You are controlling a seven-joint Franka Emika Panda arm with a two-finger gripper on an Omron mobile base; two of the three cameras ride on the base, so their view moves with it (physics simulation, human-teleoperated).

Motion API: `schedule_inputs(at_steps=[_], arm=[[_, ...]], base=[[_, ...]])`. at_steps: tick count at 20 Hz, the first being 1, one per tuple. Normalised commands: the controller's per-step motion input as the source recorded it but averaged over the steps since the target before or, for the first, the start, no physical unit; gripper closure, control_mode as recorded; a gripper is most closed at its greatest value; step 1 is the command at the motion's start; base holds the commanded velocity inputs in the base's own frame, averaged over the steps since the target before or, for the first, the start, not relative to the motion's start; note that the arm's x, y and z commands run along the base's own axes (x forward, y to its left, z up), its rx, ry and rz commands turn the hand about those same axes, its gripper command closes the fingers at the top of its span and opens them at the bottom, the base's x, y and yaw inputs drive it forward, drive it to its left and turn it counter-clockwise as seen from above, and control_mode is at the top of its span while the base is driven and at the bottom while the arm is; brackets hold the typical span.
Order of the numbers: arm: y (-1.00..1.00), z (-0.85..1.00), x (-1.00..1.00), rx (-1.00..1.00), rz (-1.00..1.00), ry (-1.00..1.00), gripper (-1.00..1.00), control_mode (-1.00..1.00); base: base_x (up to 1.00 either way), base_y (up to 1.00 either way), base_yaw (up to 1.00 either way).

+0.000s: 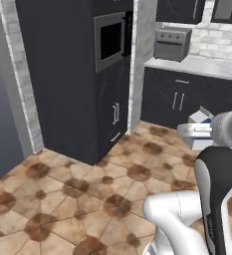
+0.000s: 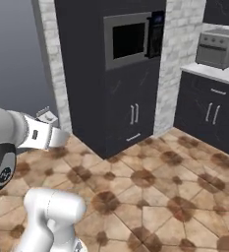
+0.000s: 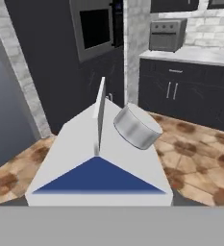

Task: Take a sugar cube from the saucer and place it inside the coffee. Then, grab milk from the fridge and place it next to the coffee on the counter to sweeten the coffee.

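The milk [image 3: 99, 163] is a white carton with a gabled top, a blue triangle on its near face and a grey round cap [image 3: 136, 127], and it sits close under the hand camera. It is carried in the air above the tiled floor. From the left base view the milk [image 1: 200, 118] pokes up beside the white hand, and my gripper [image 1: 196, 130] is shut on it. In the right base view the carton's top [image 2: 46, 116] shows just above my gripper [image 2: 54, 137]. The carton hides the fingertips.
A tall dark cabinet with a built-in microwave [image 1: 110, 42] stands ahead on the left, beside a light brick pillar [image 1: 140, 60]. Right of it, a white counter [image 1: 207, 67] over dark cabinets carries a grey toaster oven [image 1: 172, 44]. Brown tiled floor [image 1: 87, 184] lies open between.
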Motion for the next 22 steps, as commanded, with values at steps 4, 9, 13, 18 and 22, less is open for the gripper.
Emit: schedule_inputs(at_steps=[4,9,13,18,22], arm=[[0.0,0.0,0.0,0.0,0.0,0.0,1.0,1.0],[0.0,0.0,0.0,0.0,0.0,0.0,1.0,1.0],[0.0,0.0,0.0,0.0,0.0,0.0,1.0,1.0],[0.0,0.0,0.0,0.0,0.0,0.0,1.0,1.0],[0.0,0.0,0.0,0.0,0.0,0.0,1.0,1.0]], base=[[1.0,-0.61,-0.37],[1.0,-0.64,-0.4],[1.0,-0.69,-0.38],[1.0,-0.68,-0.38],[1.0,-0.67,-0.38]])
